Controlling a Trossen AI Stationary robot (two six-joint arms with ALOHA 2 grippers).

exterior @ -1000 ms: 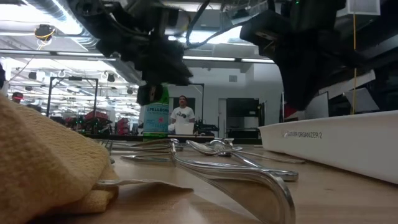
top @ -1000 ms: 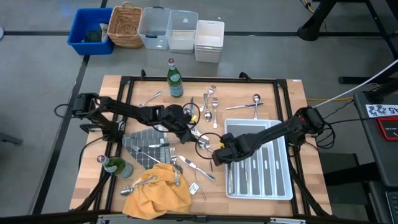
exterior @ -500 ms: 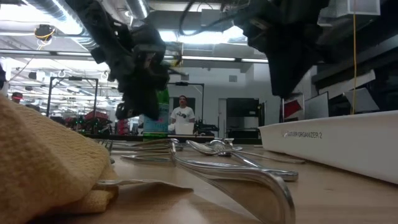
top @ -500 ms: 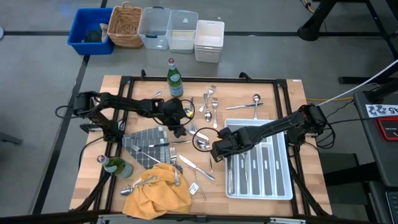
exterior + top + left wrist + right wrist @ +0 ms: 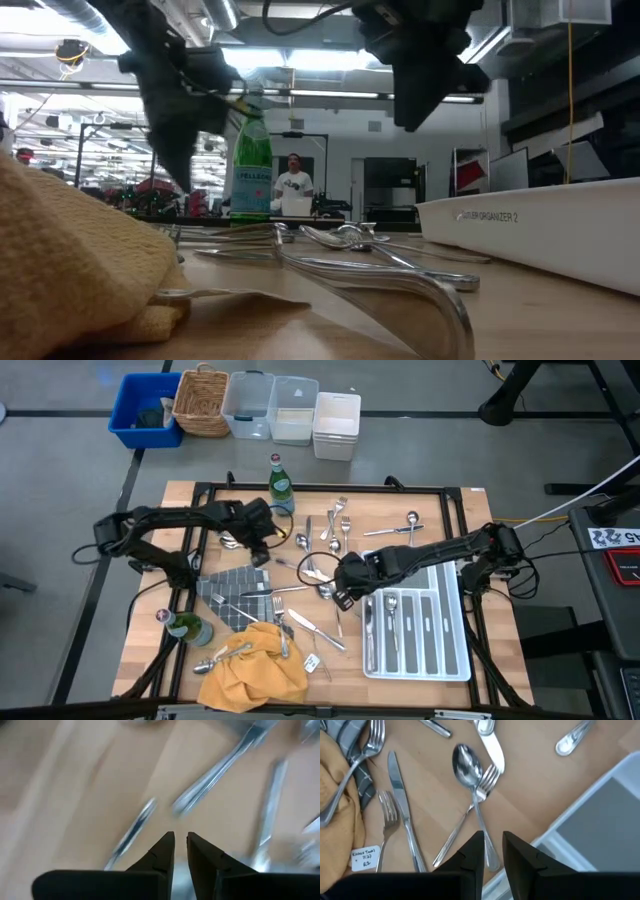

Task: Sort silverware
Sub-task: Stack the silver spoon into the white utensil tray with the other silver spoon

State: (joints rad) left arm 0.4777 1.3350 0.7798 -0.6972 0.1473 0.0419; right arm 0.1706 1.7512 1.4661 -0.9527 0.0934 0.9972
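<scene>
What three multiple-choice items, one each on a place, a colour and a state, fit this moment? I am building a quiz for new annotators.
1. Where is the right gripper?
A. Over loose silverware beside the white tray
B. Over the yellow cloth
C. Off the table

2. What colour is the crumpled cloth at the table's near edge?
A. Blue
B. Yellow
C. White

3. How is the green bottle at the table's far edge?
A. Lying on its side
B. Held in a gripper
C. Standing upright

Answers:
1. A: the right gripper hangs over the loose silverware, left of the white tray.
2. B: the crumpled cloth is yellow.
3. C: the green bottle stands upright, clear of both grippers.
</scene>
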